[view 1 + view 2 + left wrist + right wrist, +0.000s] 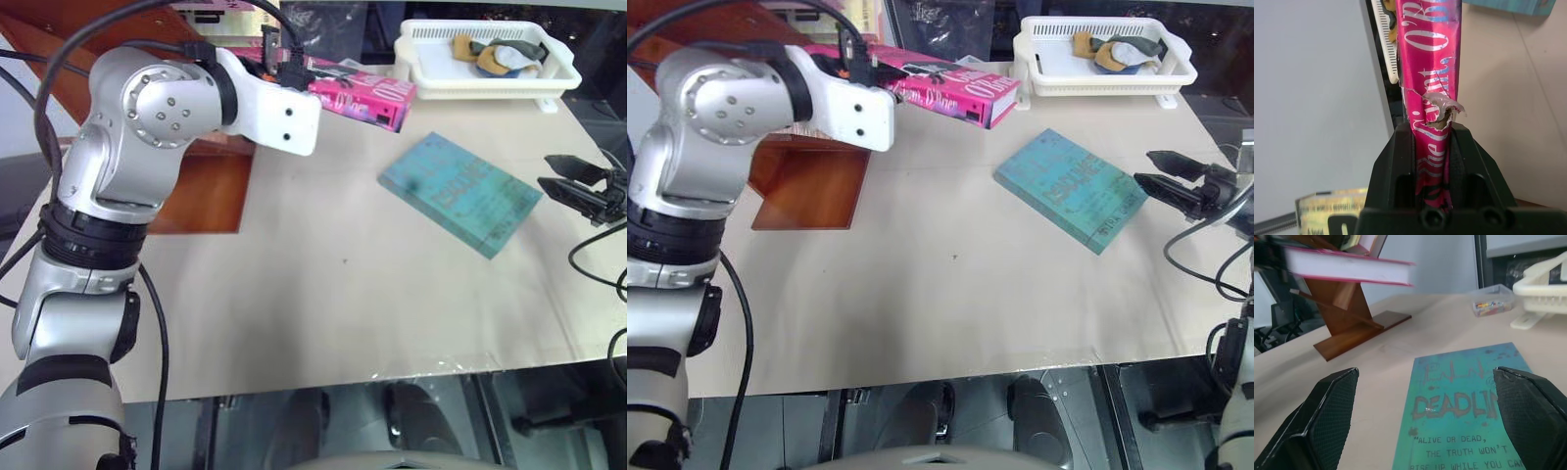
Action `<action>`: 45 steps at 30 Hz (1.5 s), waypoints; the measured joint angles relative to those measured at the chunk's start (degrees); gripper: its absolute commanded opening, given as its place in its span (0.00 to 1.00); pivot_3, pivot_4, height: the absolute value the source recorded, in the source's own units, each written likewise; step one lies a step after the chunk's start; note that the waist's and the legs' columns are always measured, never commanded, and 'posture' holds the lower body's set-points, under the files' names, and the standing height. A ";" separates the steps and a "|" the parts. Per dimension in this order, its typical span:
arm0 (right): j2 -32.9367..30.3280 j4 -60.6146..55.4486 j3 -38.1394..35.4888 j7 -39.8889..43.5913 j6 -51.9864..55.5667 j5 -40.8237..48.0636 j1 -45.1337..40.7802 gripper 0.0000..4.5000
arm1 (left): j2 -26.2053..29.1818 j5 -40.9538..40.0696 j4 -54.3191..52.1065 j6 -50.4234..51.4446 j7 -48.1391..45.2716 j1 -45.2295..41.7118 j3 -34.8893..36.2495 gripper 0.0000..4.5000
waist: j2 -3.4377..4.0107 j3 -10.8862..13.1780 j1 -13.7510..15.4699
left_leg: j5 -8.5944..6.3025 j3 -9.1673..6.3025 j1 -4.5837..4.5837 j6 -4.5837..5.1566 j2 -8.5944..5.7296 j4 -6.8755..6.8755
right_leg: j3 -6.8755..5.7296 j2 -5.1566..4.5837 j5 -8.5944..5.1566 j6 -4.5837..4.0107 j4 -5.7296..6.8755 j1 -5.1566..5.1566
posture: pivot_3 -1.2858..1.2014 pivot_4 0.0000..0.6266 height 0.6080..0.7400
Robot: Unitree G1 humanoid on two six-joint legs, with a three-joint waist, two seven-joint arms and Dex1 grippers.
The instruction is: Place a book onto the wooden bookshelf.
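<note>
The left gripper (pixel 1432 147) has its two black fingers clamped tight on the spine of the pink book (pixel 940 88), and you can see torn covering on the spine right where the jaws bite. The book is up in the air, carried roughly level above the table (pixel 950 313), close beside the wooden bookshelf (pixel 1344 316) but not on any of its boards yet. So the pick-up is done; what's left, by my reckoning, is carrying it across to a board, setting it down and letting go. Over on the other side, the right gripper (pixel 1425 426) hangs with its fingers spread wide and nothing between them, just short of the teal book (pixel 460 192), which lies flat on the table. The white basket (pixel 490 73) sits at the far edge, well apart from the action.
</note>
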 measured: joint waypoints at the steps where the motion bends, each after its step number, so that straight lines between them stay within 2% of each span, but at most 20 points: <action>1: 0.06 1.27 0.29 0.04 -0.39 -0.32 -0.94 1.00 | 0.18 -1.40 -1.82 2.12 -1.11 0.75 1.07 0.09 | 0.00 0.00 -0.02 | 0.00 0.01 0.01 0.00 0.00 0.01 | 0.01 0.00 0.00 0.00 0.02 0.00 | 0.52 0.24 1.00; 6: 0.23 4.09 1.10 0.20 -1.97 -1.61 -3.38 1.00 | 2.60 -3.73 -7.36 6.72 -5.13 5.66 2.38 0.09 | 0.02 -0.01 -0.08 | -0.04 0.03 0.06 0.07 0.01 0.02 | 0.02 0.01 0.00 0.00 0.10 0.01 | 0.52 0.24 1.00; 10: 0.26 5.27 1.88 0.26 -2.40 -2.12 -4.18 1.00 | 3.17 -4.39 -8.82 8.38 -5.14 5.83 3.13 0.09 | 0.01 0.00 0.08 | -0.07 0.02 0.03 0.12 0.00 0.07 | 0.01 0.00 0.00 0.00 0.12 0.01 | 0.52 0.24 1.00; 15: 0.26 6.55 2.00 0.35 -3.28 -2.46 -4.47 1.00 | 6.53 -7.35 -10.61 10.24 -7.61 5.83 5.53 0.09 | 0.01 0.00 -0.05 | -0.06 0.03 0.04 0.10 0.01 0.05 | 0.01 0.00 0.00 0.00 0.09 0.00 | 0.52 0.24 1.00; 29: 0.21 9.24 2.30 0.46 -4.61 -3.63 -6.50 1.00 | 23.25 -19.79 -13.09 17.47 -16.91 5.98 16.17 0.09 | 0.03 0.02 -1.38 | -0.10 0.04 0.08 0.17 0.03 0.07 | 0.03 0.02 0.00 0.00 0.16 0.00 | 0.52 0.24 1.00; 35: 0.20 9.98 2.39 0.50 -4.47 -3.59 -6.94 1.00 | 29.08 -25.04 -13.89 21.31 -18.41 10.58 23.19 0.09 | 0.05 0.04 -1.44 | -0.12 0.06 0.11 0.21 0.05 0.08 | 0.04 0.02 -0.01 0.00 0.23 0.00 | 0.52 0.24 1.00; 39: 0.00 8.77 3.54 0.47 -1.08 -0.33 -6.97 1.00 | 31.08 -27.19 -14.76 23.93 -18.39 14.30 26.59 0.09 | 0.06 0.05 -1.40 | -0.12 0.07 0.12 0.22 0.05 0.10 | 0.05 0.02 -0.01 0.00 0.28 0.00 | 0.52 0.24 1.00; 45: -2.62 -0.48 6.77 0.33 9.14 11.02 -6.98 1.00 | 32.74 -27.35 -14.55 24.32 -17.78 20.00 29.37 0.09 | 0.16 0.11 -1.39 | -0.13 0.07 0.14 0.23 0.08 0.10 | 0.06 0.05 -0.01 -0.01 0.36 -0.03 | 0.52 0.24 1.00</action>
